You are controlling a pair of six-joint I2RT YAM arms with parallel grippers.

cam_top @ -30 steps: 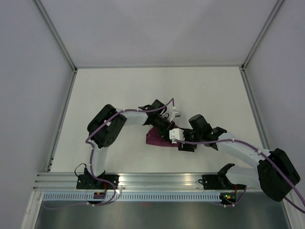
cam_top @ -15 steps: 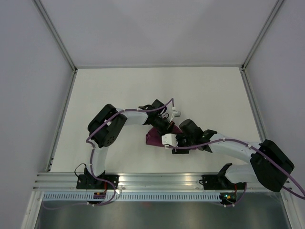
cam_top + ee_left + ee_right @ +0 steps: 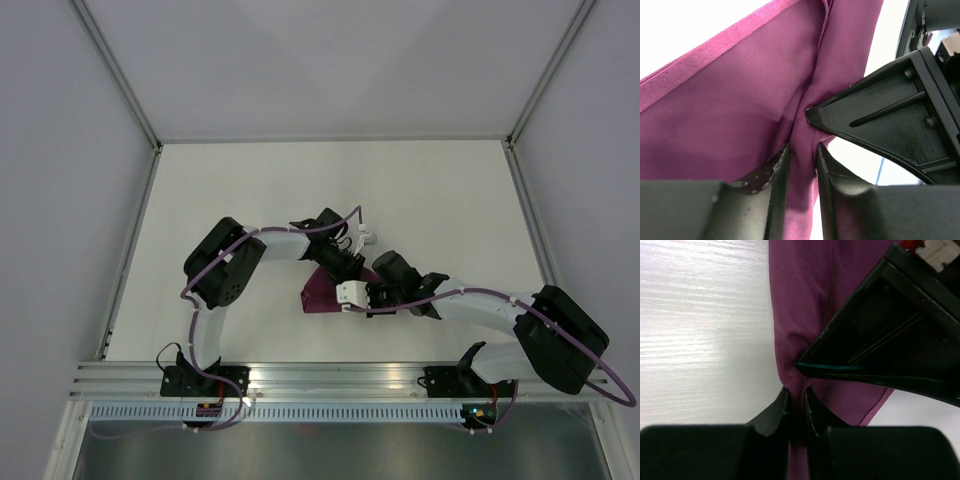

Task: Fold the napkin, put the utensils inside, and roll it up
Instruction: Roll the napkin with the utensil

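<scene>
At the middle of the tabletop (image 3: 430,190), the top view shows only a patch of the magenta napkin (image 3: 320,293) beneath both wrists. The wrist cameras alone reveal the left fingers (image 3: 776,172) opening and the right fingers (image 3: 774,412) clamping a fold of it.

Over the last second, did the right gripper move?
Yes. The right gripper shifted left, away from the right frame rail, and has only just closed on the napkin.
</scene>
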